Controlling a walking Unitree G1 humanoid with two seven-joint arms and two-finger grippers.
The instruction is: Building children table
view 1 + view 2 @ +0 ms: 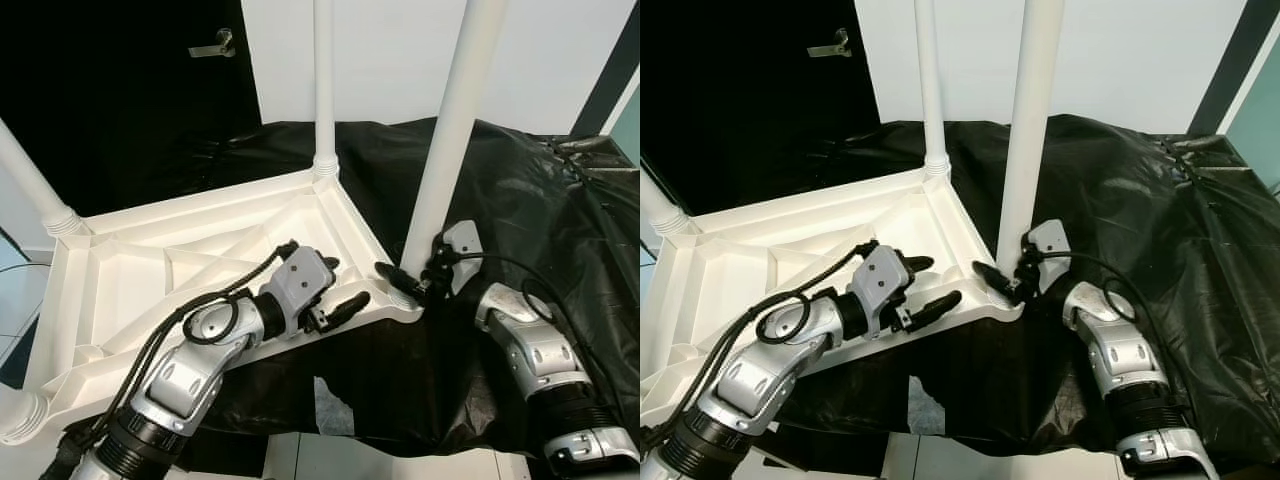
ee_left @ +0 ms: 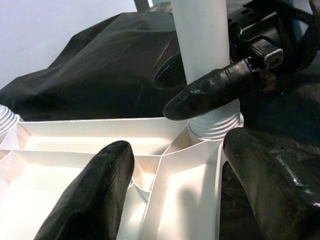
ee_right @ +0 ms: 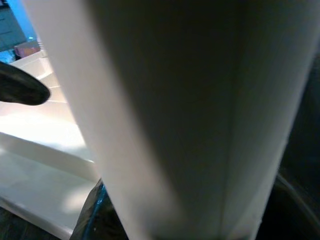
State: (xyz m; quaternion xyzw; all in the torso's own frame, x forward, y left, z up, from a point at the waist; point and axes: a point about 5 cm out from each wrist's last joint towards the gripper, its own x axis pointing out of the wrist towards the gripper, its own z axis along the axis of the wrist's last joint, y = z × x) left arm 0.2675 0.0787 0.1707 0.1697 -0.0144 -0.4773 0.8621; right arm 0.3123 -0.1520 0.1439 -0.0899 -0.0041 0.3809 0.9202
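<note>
two grippers work at one corner of the upturned tabletop (image 1: 200, 250), which fills the lower left of the frame on a black sheet (image 1: 540, 200). right gripper (image 1: 408, 282), at centre, has its jaws closed around the base of the leg (image 1: 450, 130). left gripper (image 1: 325, 290) is open astride the rim. if the leg tilts, its thread may cross and jam, or the top may slide.

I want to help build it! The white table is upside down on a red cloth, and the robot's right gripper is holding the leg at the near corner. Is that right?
Almost. The cloth is black, not red, as the left eye view shows. The rest holds: the white table lies upside down on it, and the right gripper is closed around the base of the leg at the near corner.
</note>
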